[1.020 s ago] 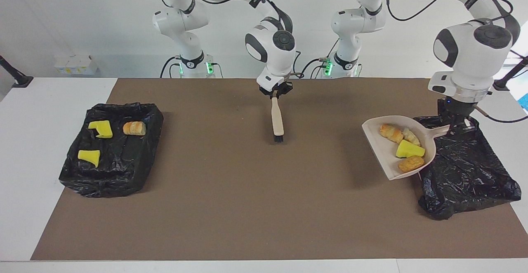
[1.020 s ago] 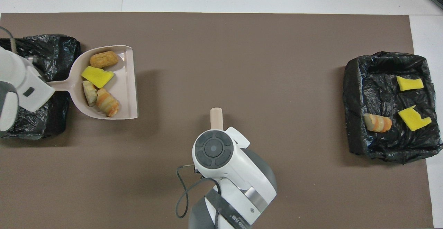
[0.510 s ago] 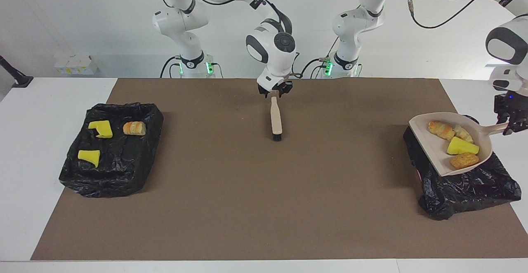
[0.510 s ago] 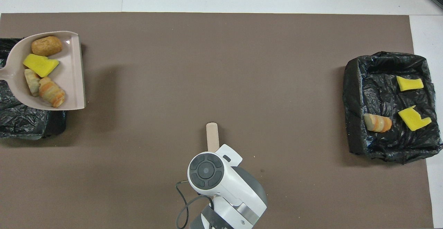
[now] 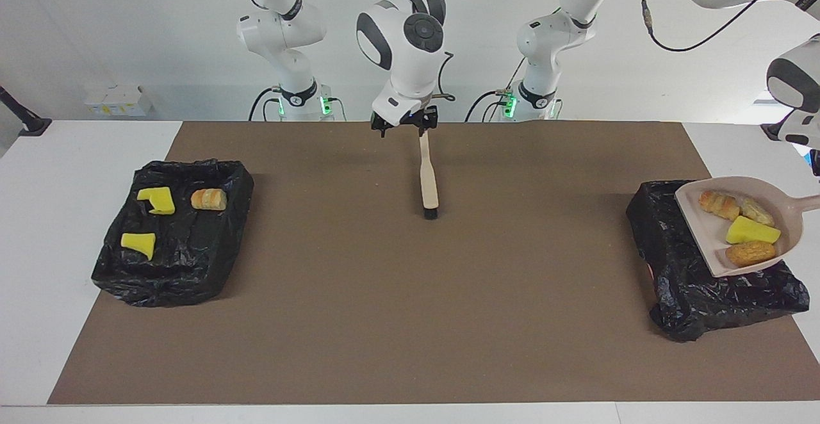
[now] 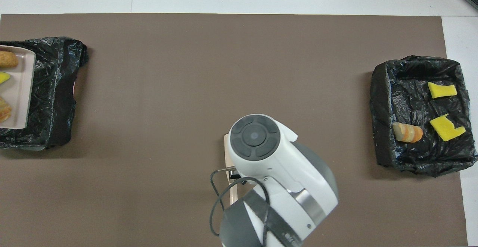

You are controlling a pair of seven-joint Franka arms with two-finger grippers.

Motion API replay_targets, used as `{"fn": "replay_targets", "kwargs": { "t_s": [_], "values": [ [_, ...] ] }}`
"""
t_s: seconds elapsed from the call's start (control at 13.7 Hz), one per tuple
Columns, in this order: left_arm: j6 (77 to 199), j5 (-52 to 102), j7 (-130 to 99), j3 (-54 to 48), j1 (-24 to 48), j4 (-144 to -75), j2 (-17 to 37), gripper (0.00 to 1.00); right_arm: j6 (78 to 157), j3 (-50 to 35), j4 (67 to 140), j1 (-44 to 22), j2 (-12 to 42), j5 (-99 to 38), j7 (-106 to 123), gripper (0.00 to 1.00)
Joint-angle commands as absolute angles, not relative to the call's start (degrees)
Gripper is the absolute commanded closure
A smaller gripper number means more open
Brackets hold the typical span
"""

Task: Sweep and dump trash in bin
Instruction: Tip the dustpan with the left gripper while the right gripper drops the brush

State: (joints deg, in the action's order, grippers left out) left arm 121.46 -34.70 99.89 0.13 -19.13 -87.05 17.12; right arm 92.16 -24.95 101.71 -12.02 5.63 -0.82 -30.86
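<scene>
A beige dustpan (image 5: 711, 232) hangs over the black-lined bin (image 5: 679, 277) at the left arm's end. It carries four scraps of trash: a croissant-like piece (image 5: 717, 205), a pale bread piece (image 5: 757, 210), a yellow sponge (image 5: 751, 232) and an orange chunk (image 5: 749, 254). Its handle (image 5: 808, 203) runs to the left gripper at the frame's edge, where only the wrist (image 5: 794, 132) shows. The right gripper (image 5: 403, 127) is open, just above the handle end of the brush (image 5: 428, 180), which lies on the mat. In the overhead view the dustpan (image 6: 22, 90) is cut by the edge.
A second black-lined bin (image 5: 192, 264) at the right arm's end holds two yellow sponges (image 5: 157, 201) (image 5: 139, 243) and a bread piece (image 5: 209, 199). It also shows in the overhead view (image 6: 388, 101). A brown mat (image 5: 410, 315) covers the table.
The left arm carried the loaded dustpan toward its end of the table, over the bin. The right gripper laid the brush down, let go, opened and rose.
</scene>
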Motion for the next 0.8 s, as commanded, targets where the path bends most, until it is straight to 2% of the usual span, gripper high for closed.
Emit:
{"fn": "replay_targets", "kwargs": {
  "t_s": [0.0, 0.15, 0.44, 0.73],
  "values": [
    [121.9, -41.8, 93.8, 0.6, -17.7, -87.0, 17.1, 1.00, 89.9, -24.8, 98.5, -7.1, 4.6, -0.4, -24.9, 0.00],
    [121.9, -45.7, 92.8, 0.6, -17.1, -87.4, 16.8, 1.00, 89.6, -24.2, 95.6, -2.2, 4.5, -0.4, -19.3, 0.00],
    [120.8, -55.3, 85.5, 0.6, -16.0, -88.3, 15.6, 1.00, 88.9, -23.9, 94.5, 6.4, 3.3, -0.3, -8.3, 0.00],
    [120.3, -69.4, 74.9, 0.6, -14.2, -94.9, 11.7, 1.00, 88.9, -22.9, 93.8, 11.3, 3.3, 3.0, -2.7, 0.00]
  ]
}}
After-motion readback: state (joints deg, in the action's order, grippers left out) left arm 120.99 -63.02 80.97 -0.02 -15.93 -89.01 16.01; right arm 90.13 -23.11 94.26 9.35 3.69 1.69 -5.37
